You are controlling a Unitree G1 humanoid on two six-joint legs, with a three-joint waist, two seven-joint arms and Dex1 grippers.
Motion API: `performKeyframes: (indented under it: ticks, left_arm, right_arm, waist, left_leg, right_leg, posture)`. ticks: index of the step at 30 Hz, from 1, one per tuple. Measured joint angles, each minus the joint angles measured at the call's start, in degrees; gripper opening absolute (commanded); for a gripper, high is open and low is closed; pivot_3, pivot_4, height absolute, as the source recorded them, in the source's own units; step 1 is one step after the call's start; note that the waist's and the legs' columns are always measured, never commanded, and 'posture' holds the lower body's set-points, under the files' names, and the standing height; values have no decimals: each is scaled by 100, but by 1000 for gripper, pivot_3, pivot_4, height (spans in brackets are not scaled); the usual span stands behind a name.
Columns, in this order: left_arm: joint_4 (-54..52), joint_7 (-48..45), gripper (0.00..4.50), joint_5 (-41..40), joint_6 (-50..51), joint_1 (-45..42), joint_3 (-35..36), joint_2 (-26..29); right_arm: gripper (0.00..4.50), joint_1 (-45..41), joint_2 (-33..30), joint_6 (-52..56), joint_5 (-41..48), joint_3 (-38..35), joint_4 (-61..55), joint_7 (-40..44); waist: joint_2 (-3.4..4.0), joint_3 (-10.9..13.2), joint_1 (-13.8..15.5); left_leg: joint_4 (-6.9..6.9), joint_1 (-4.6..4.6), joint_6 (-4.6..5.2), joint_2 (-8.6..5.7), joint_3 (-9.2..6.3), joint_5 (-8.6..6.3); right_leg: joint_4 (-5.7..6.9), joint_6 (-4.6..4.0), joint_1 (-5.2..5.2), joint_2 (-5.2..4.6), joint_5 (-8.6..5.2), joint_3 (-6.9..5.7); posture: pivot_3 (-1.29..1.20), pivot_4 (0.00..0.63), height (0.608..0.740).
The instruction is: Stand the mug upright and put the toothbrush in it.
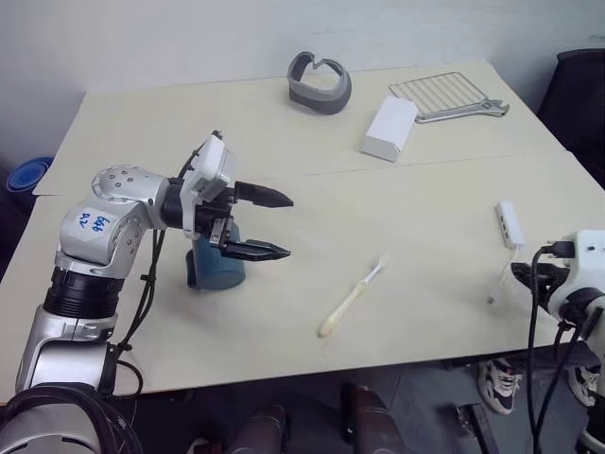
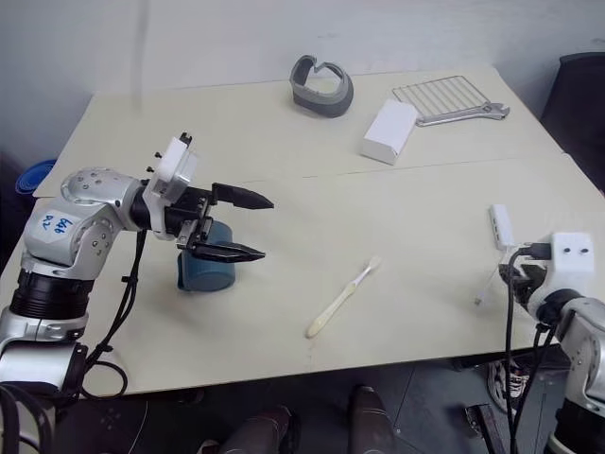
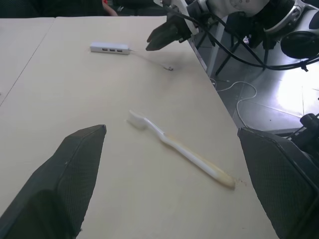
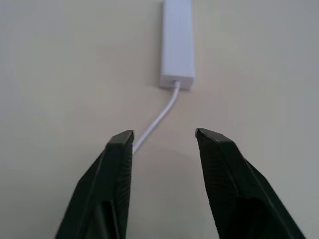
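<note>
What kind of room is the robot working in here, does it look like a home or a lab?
Probably a lab or office test area, not a home: a plain pale table against a bare wall, with unrelated items scattered on it, such as a white hub, a wire rack and a grey curved band.

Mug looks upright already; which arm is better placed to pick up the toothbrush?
Probably left: the left gripper hangs open beside the mug, pointing toward the toothbrush. The right gripper sits at the table's edge over the hub's cable.

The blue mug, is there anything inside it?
You can't tell. The mug stands on the table behind the open left gripper, which covers its top. The toothbrush isn't in it; it lies on the table.
</note>
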Motion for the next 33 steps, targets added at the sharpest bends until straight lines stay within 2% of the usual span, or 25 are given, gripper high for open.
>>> performKeyframes:
  ticks: [3, 6, 10, 14, 16, 19, 23, 24, 29, 33]
  left_arm:
    - [-260, 111, 4500, -86, 213, 258, 205, 140]
    - [-520, 218, 4500, -234, 434, 537, 438, 311]
    - [-1042, 392, 4500, -741, 1098, 1495, 1386, 1000]
    - [-1244, 743, 4500, -691, 1514, 2681, 2145, 1601]
    - [-1256, 1329, 4500, -819, 2363, 2835, 2538, 1533]
    - [-1336, 2825, 4500, -944, 4060, 2861, 3469, 1028]
    - [-1793, 3766, 4500, -960, 5404, 2936, 3815, 464]
    - [-1939, 4225, 4500, -909, 5804, 2798, 3899, 122]
    - [-2007, 5379, 4500, -833, 6186, 2726, 3684, -429]
    - [-1853, 6090, 4500, -978, 6194, 2462, 3396, -323]
  right_arm:
    - [3972, -70, -691, 143, 165, -55, -167, 211]
    - [3972, -308, -1138, 345, 681, -77, -484, 711]
    - [3972, -472, -1885, 469, 2512, 57, -1490, 2460]
    - [3972, -644, -2290, 463, 3722, 464, -1879, 3444]
    - [3972, -865, -2369, 204, 3788, 778, -1867, 3624]
    - [3972, -1458, -2451, -375, 3784, 1375, -1793, 3843]
    - [3972, -1602, -2501, -723, 3748, 1712, -1600, 3969]
    - [3972, -1565, -2501, -865, 3709, 1797, -1511, 4002]
    - [3972, -1265, -2501, -1247, 3456, 1888, -1355, 4030]
    - [3972, -1186, -2501, -1360, 3464, 1886, -1369, 3925]
  waist:
    - [0, 0, -31]
    - [0, 0, -71]
    - [-1, 1, -91]
    - [-6, 3, -9]
    - [-10, 6, 85]
    - [-14, 7, 156]
    - [-29, 4, 172]
    - [-30, 4, 182]
    - [-35, 3, 182]
    - [-35, 3, 159]
  left_leg:
    - [-4, 2, 0, 11, 2, 0]
    - [-9, 5, -6, 30, 11, -5]
    - [-14, 6, -22, 76, 8, -25]
    - [2, 11, -16, 83, 8, -41]
    - [9, 15, -13, 79, 6, -42]
    - [3, 57, -9, 84, -2, -47]
    - [4, 54, -5, 85, -4, -56]
    - [4, 55, -5, 84, -4, -56]
    - [6, 57, -16, 95, 1, -60]
    - [7, 62, -25, 102, 2, -61]
  right_leg:
    - [-3, 0, 0, -2, 0, 4]
    - [-4, 0, -2, 2, 0, 11]
    - [-24, -5, 2, 39, 0, -4]
    - [-44, -12, 23, 49, 4, -10]
    - [-74, -16, 34, 62, 9, -14]
    - [-92, -15, 90, 75, 16, -22]
    - [-91, -15, 90, 74, 16, -24]
    - [-92, -15, 90, 74, 16, -26]
    - [-86, -15, 87, 70, 16, -23]
    - [-81, -17, 87, 72, 16, -21]
  posture:
    - [0, 150, 740]
    - [0, 150, 740]
    - [0, 150, 740]
    - [0, 150, 740]
    - [0, 150, 740]
    - [0, 150, 740]
    - [0, 150, 740]
    - [0, 150, 740]
    - [0, 150, 740]
    - [0, 150, 740]
